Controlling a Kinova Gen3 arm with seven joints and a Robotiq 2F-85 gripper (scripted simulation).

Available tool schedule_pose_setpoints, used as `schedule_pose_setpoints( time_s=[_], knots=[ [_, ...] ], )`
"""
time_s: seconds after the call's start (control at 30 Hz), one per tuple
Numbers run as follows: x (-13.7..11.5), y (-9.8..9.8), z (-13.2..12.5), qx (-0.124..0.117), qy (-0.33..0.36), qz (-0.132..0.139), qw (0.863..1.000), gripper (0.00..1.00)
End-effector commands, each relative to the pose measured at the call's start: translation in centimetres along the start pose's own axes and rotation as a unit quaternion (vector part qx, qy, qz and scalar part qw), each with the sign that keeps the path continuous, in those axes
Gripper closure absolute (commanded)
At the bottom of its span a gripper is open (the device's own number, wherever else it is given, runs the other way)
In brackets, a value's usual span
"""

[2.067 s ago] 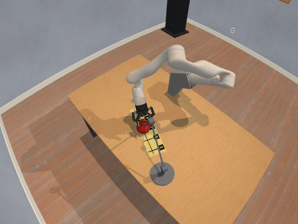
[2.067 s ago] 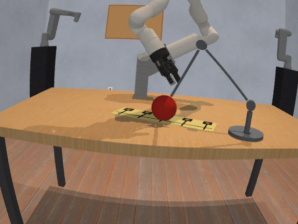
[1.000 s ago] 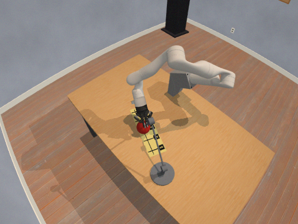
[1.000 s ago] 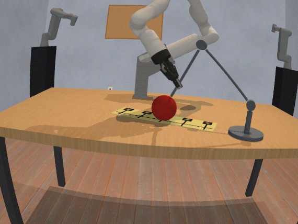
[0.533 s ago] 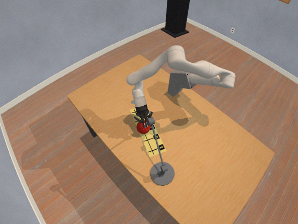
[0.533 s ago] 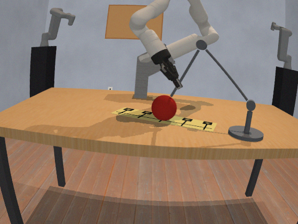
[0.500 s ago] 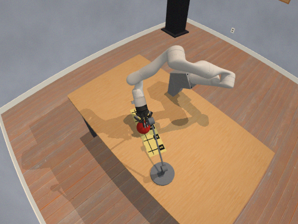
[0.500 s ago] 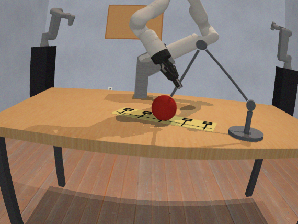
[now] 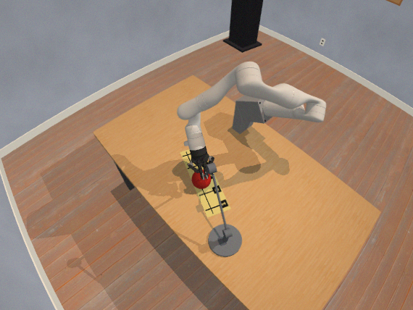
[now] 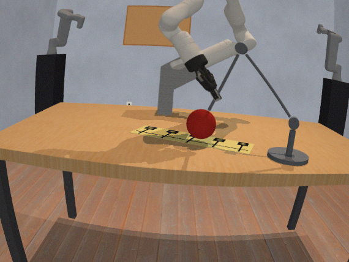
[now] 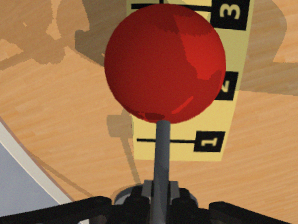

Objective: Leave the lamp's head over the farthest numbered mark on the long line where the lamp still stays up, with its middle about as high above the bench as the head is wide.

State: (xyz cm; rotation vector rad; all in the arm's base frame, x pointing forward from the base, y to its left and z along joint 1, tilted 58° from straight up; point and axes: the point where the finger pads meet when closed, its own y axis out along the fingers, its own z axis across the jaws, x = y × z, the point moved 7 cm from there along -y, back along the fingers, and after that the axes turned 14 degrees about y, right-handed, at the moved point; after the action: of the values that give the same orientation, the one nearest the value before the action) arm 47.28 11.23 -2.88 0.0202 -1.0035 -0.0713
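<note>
The lamp has a round grey base (image 10: 288, 156) on the bench, two thin grey rods meeting at a high elbow joint (image 10: 241, 48), and a red ball head (image 10: 201, 123). The head hangs a little above the yellow strip (image 10: 193, 139) with numbered marks on a long black line. In the wrist view the head (image 11: 165, 63) covers the line between marks 2 and 3. My gripper (image 10: 217, 96) is shut on the thin rod (image 11: 161, 163) just behind the head. The gripper also shows in the top view (image 9: 205, 174), above the head (image 9: 201, 179).
The grey arm mount (image 10: 169, 89) stands at the back of the bench. Two black pedestals (image 10: 49, 82) with idle grey arms stand left and right behind the bench. The lamp's base lies near the bench's front edge in the top view (image 9: 224, 240).
</note>
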Motion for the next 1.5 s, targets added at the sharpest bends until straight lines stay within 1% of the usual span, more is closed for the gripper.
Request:
schedule_pose_setpoints(
  time_s=[0.0,0.57,1.07,1.47],
  knots=[
    [1.8,-0.1,0.1,-0.002,-0.004,-0.007,1.0,1.0],
    [3.3,0.2,0.6,-0.001,-0.003,-0.004,1.0,1.0],
    [5.3,0.4,1.1,-0.001,-0.004,0.0,1.0,1.0],
    [6.0,0.5,1.2,-0.001,-0.004,-0.005,1.0,1.0]
  ],
)
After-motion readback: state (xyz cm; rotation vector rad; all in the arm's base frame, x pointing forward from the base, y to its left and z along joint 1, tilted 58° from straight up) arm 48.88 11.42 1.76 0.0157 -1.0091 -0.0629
